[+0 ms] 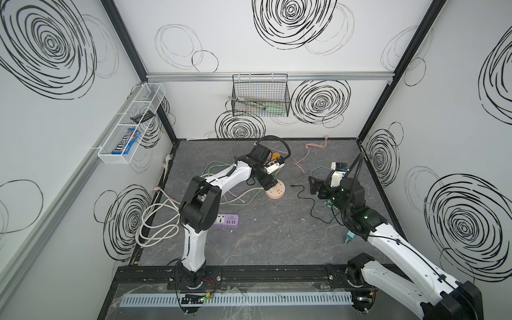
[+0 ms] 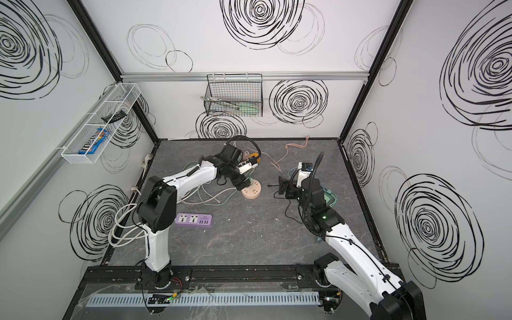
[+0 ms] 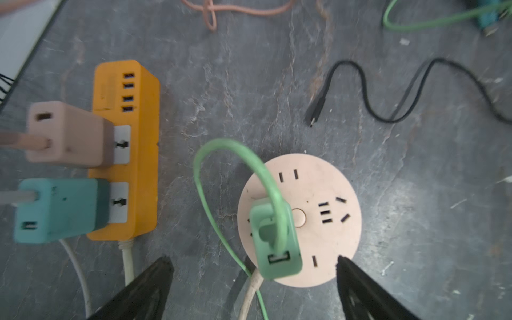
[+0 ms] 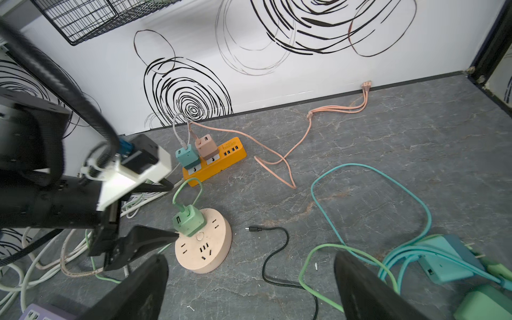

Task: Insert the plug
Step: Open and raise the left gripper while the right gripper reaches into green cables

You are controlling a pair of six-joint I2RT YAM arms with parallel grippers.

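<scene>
The green plug [image 3: 277,241] sits upright in the round socket [image 3: 318,235] between the fingers of the spread left claw [image 3: 253,259]; the right claw [image 4: 250,257] is open too, empty. It looks light, rigid and smooth, so I'd pinch its flat sides, clear of the cable [image 3: 221,149]. Wrist views show it seated; top views mostly hide it under the arm [image 1: 221,177].

The table [image 3: 221,83] has a matt grey stone-look surface with pale veins. The round socket [image 3: 327,243] and green plug [image 3: 279,270] look like smooth matt plastic. The orange power strip [image 3: 138,166] is smooth plastic with a faint sheen, and the black cable [image 3: 318,109] looks rubbery.
</scene>
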